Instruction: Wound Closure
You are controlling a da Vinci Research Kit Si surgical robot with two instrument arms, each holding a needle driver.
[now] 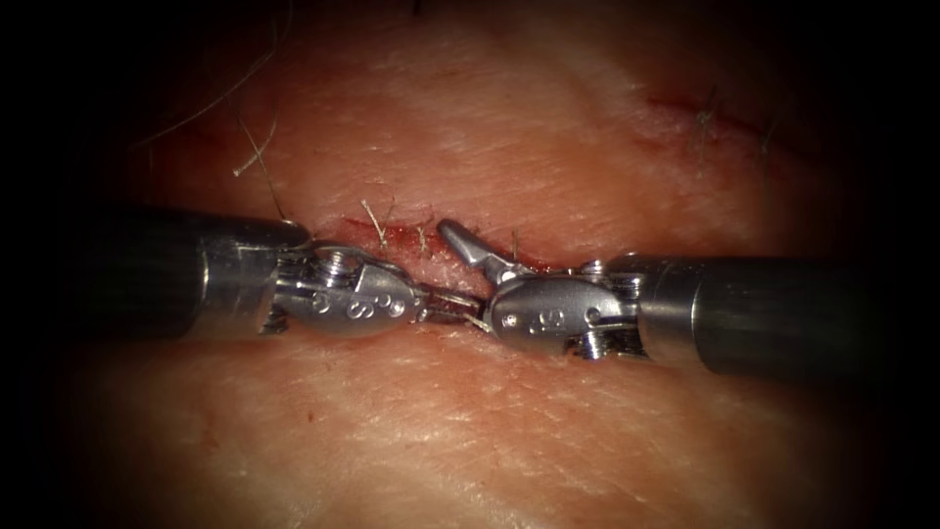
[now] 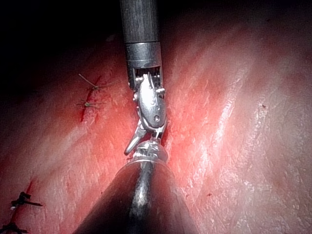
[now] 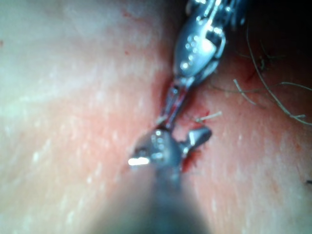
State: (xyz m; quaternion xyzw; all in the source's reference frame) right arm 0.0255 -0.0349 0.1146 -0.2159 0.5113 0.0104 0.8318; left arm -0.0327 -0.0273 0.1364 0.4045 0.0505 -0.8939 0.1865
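Both tools meet tip to tip over the middle of the cut (image 1: 431, 257), which runs left to right across the tissue (image 1: 509, 431). The left tool (image 1: 452, 306) comes in from the left, lying low along the cut; its jaws are pressed together into a narrow beak, but whether anything is pinched between them cannot be told. The right tool (image 1: 468, 279) comes in from the right with its jaws spread: one jaw stands up and points to the far left, clear of the tissue, while the other lies low beside the left tool's tip, touching or nearly touching it, and they grip nothing that can be made out. The needle cannot be made out at the meeting point. Short cut ends of thread (image 1: 375, 217) stick up from the far edge of the cut just beyond the left tool. Red fluid (image 1: 367, 233) stains the cut's edges around those ends.
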